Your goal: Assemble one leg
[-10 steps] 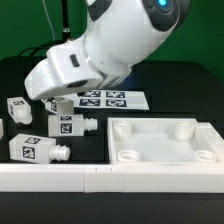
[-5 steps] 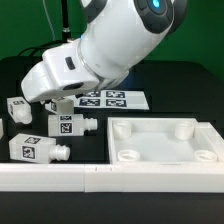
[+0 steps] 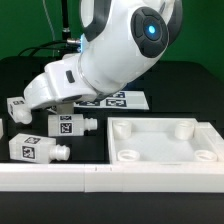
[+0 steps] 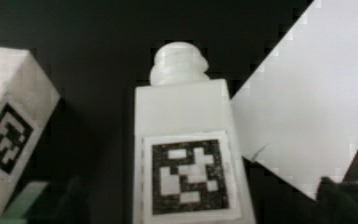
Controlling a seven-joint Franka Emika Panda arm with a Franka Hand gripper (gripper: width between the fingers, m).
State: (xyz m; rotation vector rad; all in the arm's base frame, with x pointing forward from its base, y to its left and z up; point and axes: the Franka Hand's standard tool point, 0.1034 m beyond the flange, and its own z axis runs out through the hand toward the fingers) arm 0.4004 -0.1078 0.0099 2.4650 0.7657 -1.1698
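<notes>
Finding: the arm is repositioning. Compared with the two earlier exterior pictures, its upper housing is swinging round and the wrist is tilting over and reaching lower toward the bench. Nothing on the bench is moving. The loose legs, the panel and the marker board are lying where they were.

Jaws: they are standing open. In the wrist view the fingertips are showing on either side of the picture's foot, and dark bench is visible between each tip and the block, so nothing is being gripped.

Task item: one leg is lying flat on the bench, centred between the open jaws. Its tag is facing the camera and its peg is pointing away from them. A second leg is lying just outside one jaw, near the first but apart from it. A flat white surface is lying outside the other jaw, and I cannot tell what it is. In the exterior view the wrist is hiding the jaws, so I cannot tell which leg they are over.

Assessment: the arm is lining up for a pick and no leg is lifted yet. The descent and closing are still outstanding. The neighbouring leg is leaving limited room for the jaw on that side.
</notes>
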